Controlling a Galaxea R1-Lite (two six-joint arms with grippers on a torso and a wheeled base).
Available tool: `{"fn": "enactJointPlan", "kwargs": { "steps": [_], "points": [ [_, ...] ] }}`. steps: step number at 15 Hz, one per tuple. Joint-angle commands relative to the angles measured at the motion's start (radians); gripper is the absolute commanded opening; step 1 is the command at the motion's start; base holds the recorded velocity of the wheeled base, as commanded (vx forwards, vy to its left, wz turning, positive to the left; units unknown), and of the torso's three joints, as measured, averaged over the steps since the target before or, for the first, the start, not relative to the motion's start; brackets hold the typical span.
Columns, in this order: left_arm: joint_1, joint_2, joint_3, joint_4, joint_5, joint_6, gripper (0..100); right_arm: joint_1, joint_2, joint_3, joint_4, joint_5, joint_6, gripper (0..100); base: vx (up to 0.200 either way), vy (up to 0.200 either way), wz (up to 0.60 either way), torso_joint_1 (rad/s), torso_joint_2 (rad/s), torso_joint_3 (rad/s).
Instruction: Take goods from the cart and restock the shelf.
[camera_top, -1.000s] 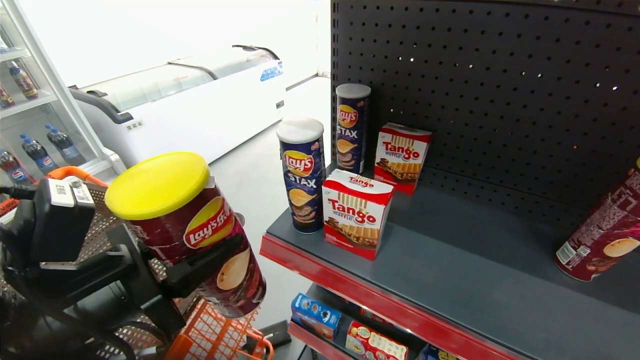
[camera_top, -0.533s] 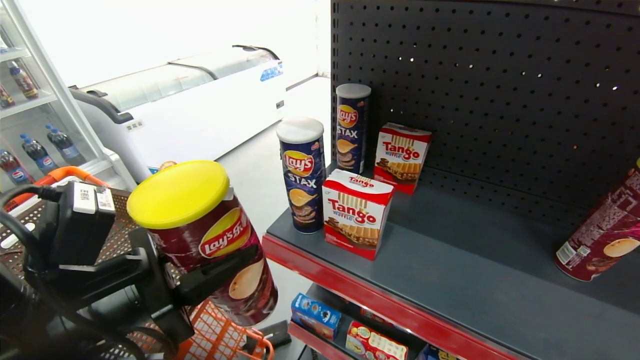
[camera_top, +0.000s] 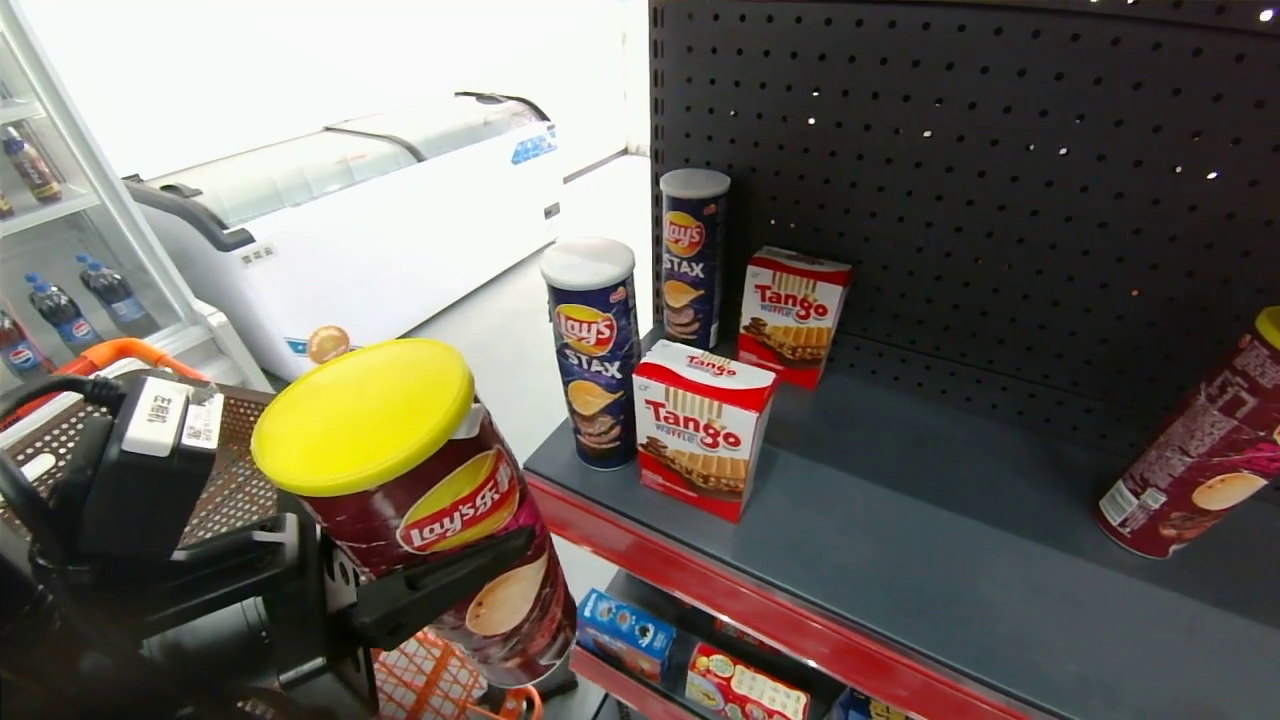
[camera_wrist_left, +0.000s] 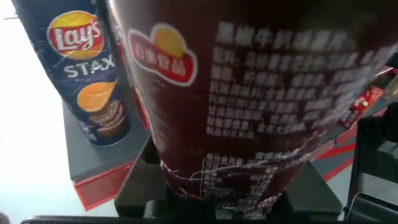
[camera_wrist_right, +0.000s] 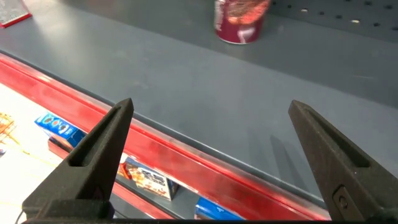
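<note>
Currently the left jaws are clamped on the maroon chips can (camera_top: 440, 510), tilted, over the cart (camera_top: 230, 490), near the shelf (camera_top: 900, 540) at its left end. Head view gives me the yellow lid (camera_top: 362, 415). Left wrist adds the can's fine print and a blue can (camera_wrist_left: 87, 68) beyond. Right wrist: I read the right jaws wide apart, empty, above the shelf's red lip (camera_wrist_right: 186, 149), with a second maroon can (camera_wrist_right: 241, 18) farther back.

white chest freezer (camera_top: 345, 235) | glass drinks cooler (camera_top: 62, 205) | pale grey floor (camera_top: 500, 350)
</note>
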Motion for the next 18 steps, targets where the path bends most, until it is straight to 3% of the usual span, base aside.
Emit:
{"fn": "enactJointPlan", "kwargs": {
  "steps": [1, 11, 18],
  "points": [
    [-0.001, 0.005, -0.001, -0.001, -0.002, 0.000, 0, 0.000, 0.001, 0.000, 0.000, -0.001, 0.000, 100, 0.000, 0.000, -0.60, -0.007, 0.00, 0.007],
    [0.001, 0.023, -0.002, -0.005, -0.001, 0.000, 0, 0.000, 0.001, 0.000, 0.000, -0.001, 0.000, 100, 0.000, 0.000, -0.60, 0.003, 0.00, 0.000],
    [0.007, 0.020, -0.001, -0.006, 0.001, 0.000, 0, 0.000, 0.001, 0.000, 0.000, 0.001, -0.003, 100, 0.000, 0.000, 0.00, 0.000, 0.00, 0.000]
  ]
}}
